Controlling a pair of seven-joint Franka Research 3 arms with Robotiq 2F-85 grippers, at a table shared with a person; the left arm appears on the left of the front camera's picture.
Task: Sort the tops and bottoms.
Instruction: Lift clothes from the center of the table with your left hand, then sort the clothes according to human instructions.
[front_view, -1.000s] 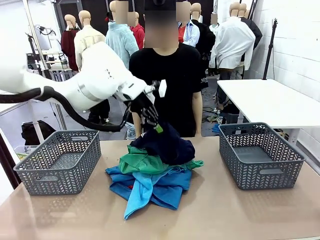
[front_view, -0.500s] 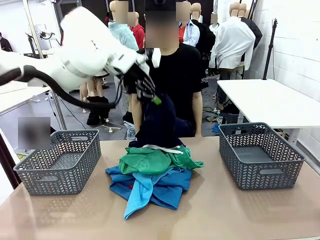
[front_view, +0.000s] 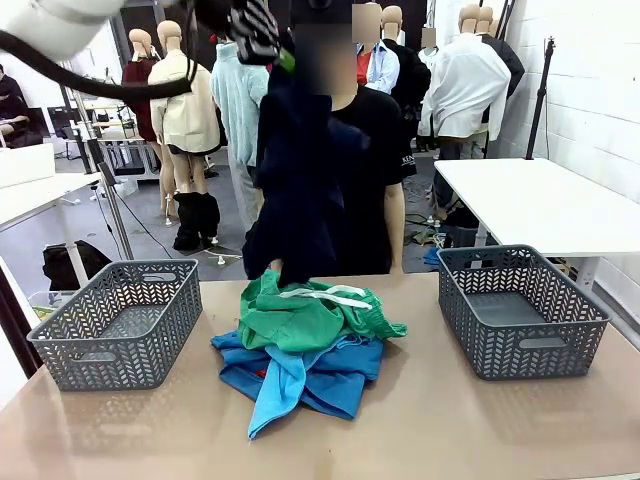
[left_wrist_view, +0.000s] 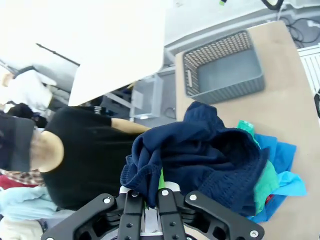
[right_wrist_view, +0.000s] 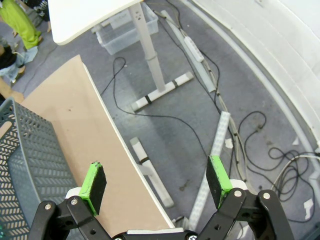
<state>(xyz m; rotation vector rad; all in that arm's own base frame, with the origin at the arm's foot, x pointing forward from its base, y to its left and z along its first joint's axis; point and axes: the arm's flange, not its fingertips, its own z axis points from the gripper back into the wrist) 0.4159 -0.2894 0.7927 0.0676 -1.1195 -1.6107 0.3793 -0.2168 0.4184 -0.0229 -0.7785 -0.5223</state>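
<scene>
A tan table (front_view: 450, 420) carries two grey perforated plastic baskets, one at the left end (front_view: 120, 325) and one at the right (front_view: 520, 310), with a heap of clothes between them. Three garments lie there: bright green bottoms with a white drawstring (front_view: 310, 315) on top, a light turquoise shirt (front_view: 285, 385) and a medium blue shirt (front_view: 345, 375) beneath. The fourth, a dark navy garment (front_view: 300, 190), hangs high from the left gripper (front_view: 280, 58), its lower end reaching the heap's far edge (touching or not, unclear). A person in a black T-shirt (front_view: 375, 150) stands just behind it. The left wrist view shows the fingers pinched on navy cloth. The right gripper (right_wrist_view: 156, 182) is spread wide, holding nothing, over floor cables beside the table's edge.
</scene>
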